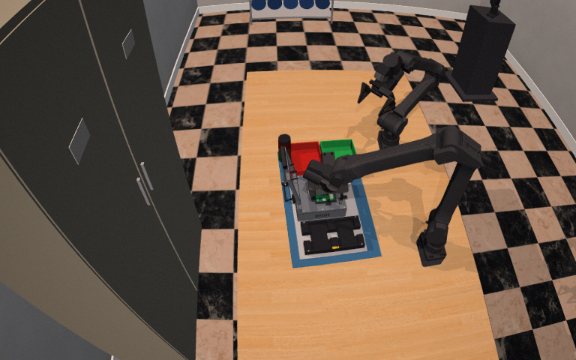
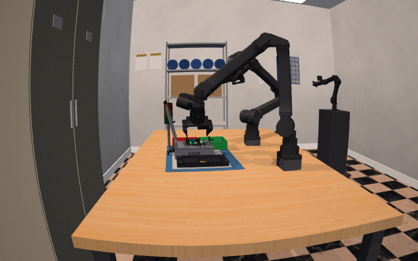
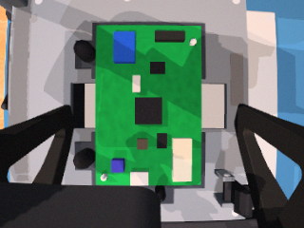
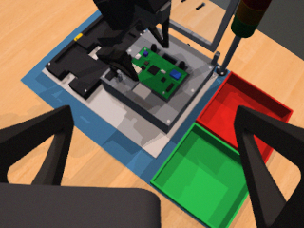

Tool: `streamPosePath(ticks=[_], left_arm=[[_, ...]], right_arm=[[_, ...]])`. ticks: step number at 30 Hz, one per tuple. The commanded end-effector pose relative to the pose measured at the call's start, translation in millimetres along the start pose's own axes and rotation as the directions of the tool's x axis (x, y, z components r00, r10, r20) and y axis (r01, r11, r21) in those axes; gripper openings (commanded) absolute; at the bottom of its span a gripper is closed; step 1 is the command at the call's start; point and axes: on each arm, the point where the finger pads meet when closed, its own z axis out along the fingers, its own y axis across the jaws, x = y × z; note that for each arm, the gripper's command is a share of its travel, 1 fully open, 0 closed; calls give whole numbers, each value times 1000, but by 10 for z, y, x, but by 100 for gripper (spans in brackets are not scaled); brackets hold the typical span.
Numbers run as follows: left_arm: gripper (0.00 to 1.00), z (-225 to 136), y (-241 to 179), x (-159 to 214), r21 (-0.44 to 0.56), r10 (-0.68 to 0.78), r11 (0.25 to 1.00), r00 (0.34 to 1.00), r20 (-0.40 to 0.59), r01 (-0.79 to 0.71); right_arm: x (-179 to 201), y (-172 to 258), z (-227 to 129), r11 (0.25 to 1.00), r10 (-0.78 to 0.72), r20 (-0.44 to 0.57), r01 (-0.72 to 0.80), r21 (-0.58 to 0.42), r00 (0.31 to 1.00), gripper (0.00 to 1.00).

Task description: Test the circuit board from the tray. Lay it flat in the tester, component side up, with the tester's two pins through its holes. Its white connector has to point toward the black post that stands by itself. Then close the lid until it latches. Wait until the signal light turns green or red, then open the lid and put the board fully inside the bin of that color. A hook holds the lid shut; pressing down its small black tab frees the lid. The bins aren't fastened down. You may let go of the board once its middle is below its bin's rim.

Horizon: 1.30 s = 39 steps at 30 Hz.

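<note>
your left pincer hangs just above the tester, its fingers wide apart around nothing; below it you see the circuit board lying component side up in the tester, two pins showing at opposite corners, under the raised lid; your right pincer is spread too, well apart from the red bin and green bin on the bench

Workshop or lab: long wooden bench, metal shelving, checkered floor, tall dark cabinet.
</note>
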Motion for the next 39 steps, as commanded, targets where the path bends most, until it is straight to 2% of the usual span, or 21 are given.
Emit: streamPosePath(ticks=[1,3,7,9,10,11,17,24,26,32,39], left_arm=[[100,-45,73,-129,-25,25,999,1000,18,-24],[100,-45,73,-129,-25,25,999,1000,18,-24],[55,-86,116,-290,-24,12,1000,1000,5,-12],[55,-86,116,-290,-24,12,1000,1000,5,-12],[43,-102,143,-334,-31,10,999,1000,-8,-10],[38,-124,178,-388,-42,8,999,1000,-24,-9],[38,-306,409,-733,-126,19,991,991,-132,-36],[38,-465,602,-1037,-195,15,979,973,-229,-61],[38,-465,602,-1037,-195,15,979,973,-229,-61],[38,-746,779,-1317,-251,39,960,949,-312,-122],[38,-1060,922,-1575,-305,34,939,923,-383,-161]], right_arm=[[-156,-21,-101,1000,7,26,-7,6,1000,100],[-156,-21,-101,1000,7,26,-7,6,1000,100],[-230,-67,-104,992,127,4,-127,20,992,100],[-230,-67,-104,992,127,4,-127,20,992,100],[-228,-83,-63,984,175,-12,-174,25,985,100],[-225,-104,-13,973,228,-32,-227,34,973,100],[-185,-255,315,867,498,-144,-485,114,855,100],[-96,-464,650,660,752,-206,-710,248,627,100],[-96,-464,650,660,752,-206,-710,248,627,100],[32,-697,943,391,920,-197,-833,391,340,100],[204,-958,1211,75,993,-118,-849,524,15,100]])
